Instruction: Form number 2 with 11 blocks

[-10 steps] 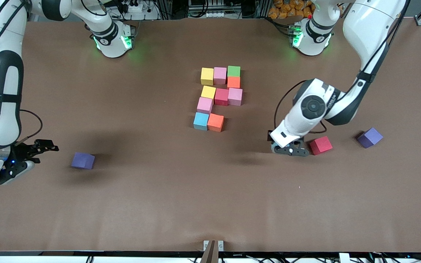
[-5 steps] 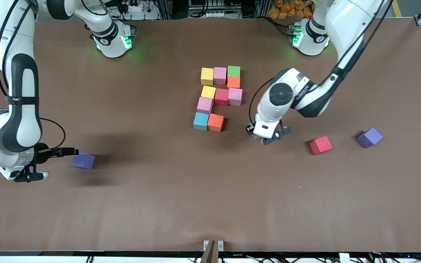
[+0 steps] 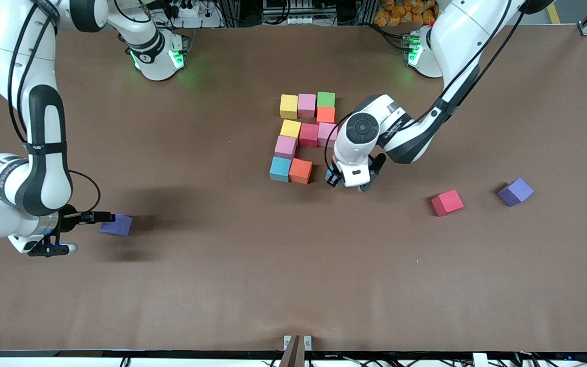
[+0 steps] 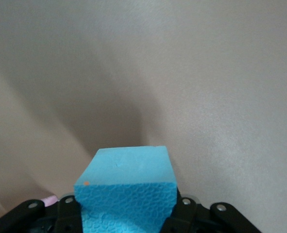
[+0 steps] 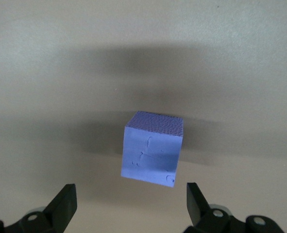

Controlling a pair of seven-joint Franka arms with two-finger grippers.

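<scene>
Ten blocks lie together mid-table: yellow, pink and green in the farthest row. Below them come orange, yellow, crimson, pink, pink, light blue and orange. My left gripper is shut on another light blue block. It hangs over the table just beside the nearest orange block, toward the left arm's end. My right gripper stands open with a purple cube just off its fingertips.
That purple cube lies toward the right arm's end of the table. A brighter red cube and a second purple cube lie loose toward the left arm's end. The left forearm covers part of one pink block.
The left arm has carried the light blue block from beside the red cube over to the group of blocks. The right gripper has moved up to the purple cube.
</scene>
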